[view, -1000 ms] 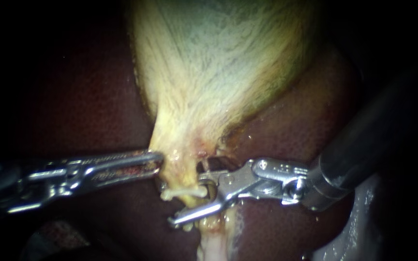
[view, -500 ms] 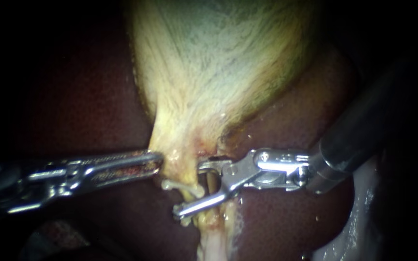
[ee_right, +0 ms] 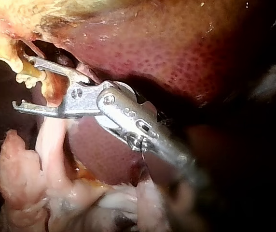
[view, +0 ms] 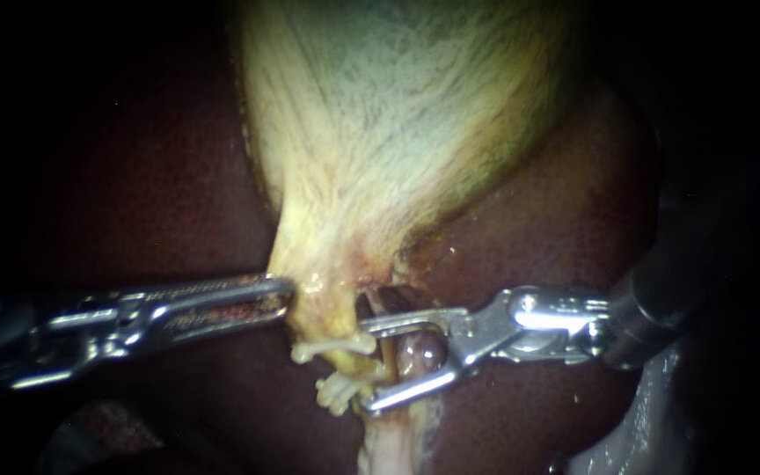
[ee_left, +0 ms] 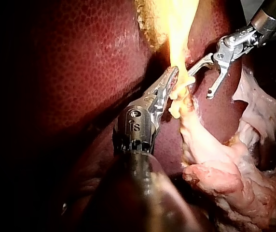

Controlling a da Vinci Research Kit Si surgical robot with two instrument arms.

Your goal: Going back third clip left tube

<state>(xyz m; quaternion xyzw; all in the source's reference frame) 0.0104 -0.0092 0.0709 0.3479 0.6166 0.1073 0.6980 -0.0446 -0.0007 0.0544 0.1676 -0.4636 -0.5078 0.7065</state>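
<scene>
The pale yellow gallbladder [view: 398, 114] narrows down to a tube [view: 387, 356]. White clips sit across this tube, one [view: 332, 345] above another [view: 340, 391]. My right instrument [view: 369, 366] comes in from the right with its jaws open, one on each side of the tube just right of the clips, gripping nothing. My left instrument [view: 287, 295] comes in from the left, its jaws shut on the gallbladder's neck. In the right wrist view the open jaws [ee_right: 21, 81] straddle the tube [ee_right: 51, 92] beside the clips [ee_right: 26, 79]. The left wrist view shows both the left instrument [ee_left: 172, 82] and the right instrument [ee_left: 200, 84].
Dark red liver [view: 134, 176] surrounds the gallbladder on both sides. Loose pale pink tissue [ee_left: 225, 169] hangs beyond the tube's lower end. A rounded pink bulge [view: 424, 354] lies between the right instrument's open jaws, behind the tube.
My right instrument has drawn back to the right, jaws still open, uncovering the lower clip on the tube. The left instrument has stayed in place.
</scene>
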